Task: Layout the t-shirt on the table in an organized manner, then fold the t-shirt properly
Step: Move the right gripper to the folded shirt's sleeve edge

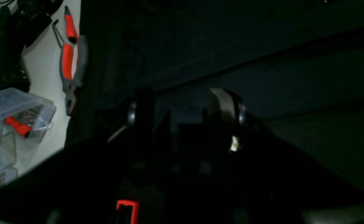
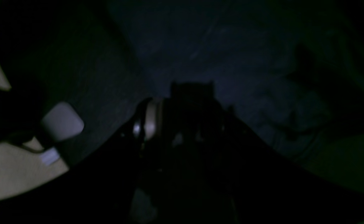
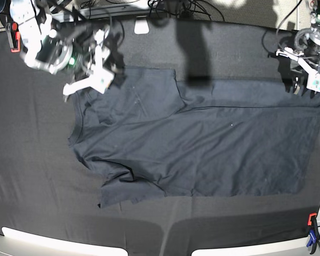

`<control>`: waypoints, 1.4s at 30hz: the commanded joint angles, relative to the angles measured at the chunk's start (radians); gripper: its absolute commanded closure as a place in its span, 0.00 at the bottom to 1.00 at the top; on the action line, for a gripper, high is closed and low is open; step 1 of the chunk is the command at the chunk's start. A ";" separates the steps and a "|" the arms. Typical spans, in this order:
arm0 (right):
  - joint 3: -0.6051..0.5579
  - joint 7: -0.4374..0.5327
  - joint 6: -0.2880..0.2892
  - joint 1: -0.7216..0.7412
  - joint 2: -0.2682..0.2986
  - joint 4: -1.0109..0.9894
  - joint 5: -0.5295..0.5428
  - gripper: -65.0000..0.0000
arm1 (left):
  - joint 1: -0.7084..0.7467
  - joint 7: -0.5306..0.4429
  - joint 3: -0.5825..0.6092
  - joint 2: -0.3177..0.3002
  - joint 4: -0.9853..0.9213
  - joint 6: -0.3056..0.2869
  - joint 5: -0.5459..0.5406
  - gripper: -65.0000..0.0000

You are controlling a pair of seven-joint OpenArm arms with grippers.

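The t-shirt (image 3: 202,149) lies spread on the table (image 3: 32,176), its long axis running side to side in the base view, with the collar end toward the right gripper (image 3: 90,80) and the hem toward the left gripper (image 3: 309,74). The left gripper's jaws stand spread, empty, above the hem's far corner. The right gripper pinches no cloth.

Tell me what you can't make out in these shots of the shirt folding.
- Left wrist view: too dark to tell the t-shirt from the table cloth.
- Right wrist view: dark and blurred; the right gripper's opening is unreadable.
- Base view: t-shirt collar sits under the right gripper.
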 commanded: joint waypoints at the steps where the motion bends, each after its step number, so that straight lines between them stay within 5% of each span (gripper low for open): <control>1: -0.006 0.022 0.005 0.006 0.028 0.018 -0.014 0.71 | 0.001 -0.024 -0.010 -0.011 0.020 0.008 -0.002 0.60; 5: -0.070 0.087 0.000 0.006 0.087 0.018 -0.132 0.71 | 0.001 -0.024 -0.010 -0.011 0.020 0.008 -0.002 0.60; 17: -0.333 0.125 -0.238 0.054 0.120 0.017 -0.438 0.71 | 0.001 -0.024 -0.010 -0.011 0.020 0.008 -0.002 0.60; 33: -0.420 0.108 -0.237 0.128 0.114 0.008 -0.439 0.78 | 0.002 -0.023 -0.010 -0.011 0.020 0.008 -0.002 0.60; 42: -0.420 0.154 -0.238 0.164 0.114 -0.121 -0.443 0.66 | 0.003 -0.021 -0.010 -0.011 0.020 0.008 -0.002 0.60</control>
